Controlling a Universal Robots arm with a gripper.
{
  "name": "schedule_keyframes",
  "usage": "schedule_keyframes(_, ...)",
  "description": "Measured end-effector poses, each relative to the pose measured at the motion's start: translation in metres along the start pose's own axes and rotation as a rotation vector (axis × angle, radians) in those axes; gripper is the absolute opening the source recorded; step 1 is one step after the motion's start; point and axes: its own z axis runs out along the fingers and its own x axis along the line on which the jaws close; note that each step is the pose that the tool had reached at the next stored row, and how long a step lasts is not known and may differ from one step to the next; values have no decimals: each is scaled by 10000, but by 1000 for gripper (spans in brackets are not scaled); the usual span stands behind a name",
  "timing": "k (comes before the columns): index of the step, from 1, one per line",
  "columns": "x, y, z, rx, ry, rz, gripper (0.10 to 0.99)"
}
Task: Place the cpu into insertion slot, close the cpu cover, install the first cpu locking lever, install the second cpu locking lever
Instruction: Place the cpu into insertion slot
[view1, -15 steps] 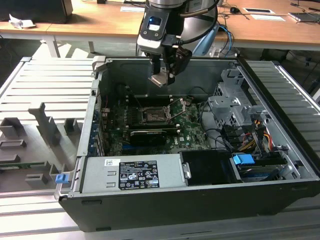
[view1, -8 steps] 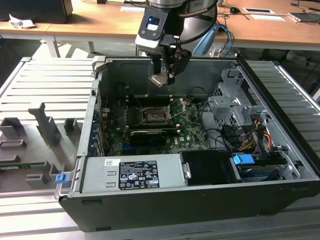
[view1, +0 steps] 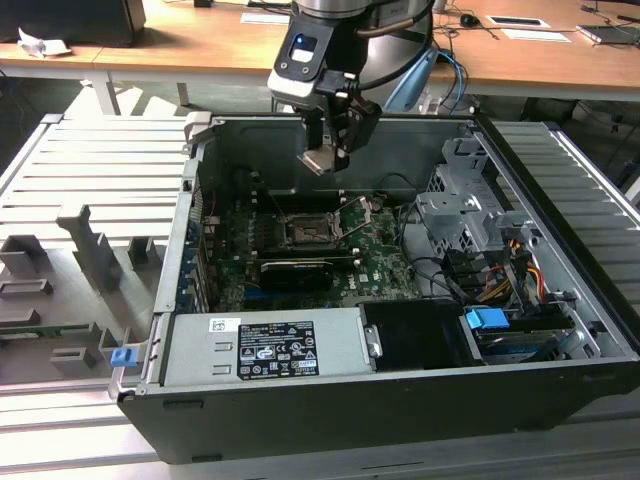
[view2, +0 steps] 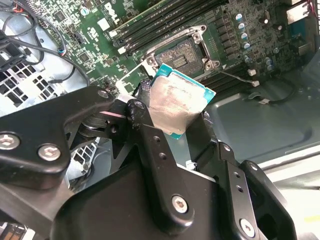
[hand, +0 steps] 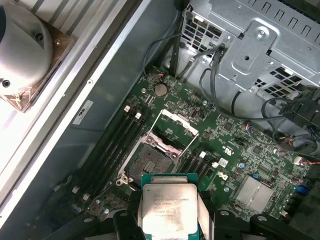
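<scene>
Hanging well above the motherboard (hand: 235, 150), the cpu (hand: 167, 207) was clamped between the gripper's (view2: 174, 112) two black fingers (view2: 155, 150). It was pinched by opposite edges, with its dull metal face turned toward both wrist cameras. In the exterior view the chip seemed tilted rather than level. Beneath it and clearly apart, the insertion slot (hand: 147, 165) lay bare, with nothing seated in it. The cpu cover (hand: 175, 127) stood swung up at one edge of the slot, its window open. To my eye the first step was in hand and not yet finished: chip carried, socket waiting.

Rows of memory slots (hand: 122, 135) ran beside the socket, and a long black card (view1: 295, 270) lay just beside it in the exterior view. A tangle of cables (hand: 215, 80) drooped from the perforated drive cage (hand: 260, 45), close to the raised cover. All of it sat inside the open computer case (view1: 330, 425), which rested on a ribbed grey surface (view1: 90, 170).

What worried me was the landing. If the chip came down slanted or a touch off square, a corner would likely meet the socket's contacts first and could bend them. The upright cover stood near enough to catch an edge on the way down. With only thin edges gripped, any such knock might shift the chip in the fingers.
</scene>
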Motion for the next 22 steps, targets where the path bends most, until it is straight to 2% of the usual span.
schedule_keyframes(22,0,-2,26,-3,-10,125,529)
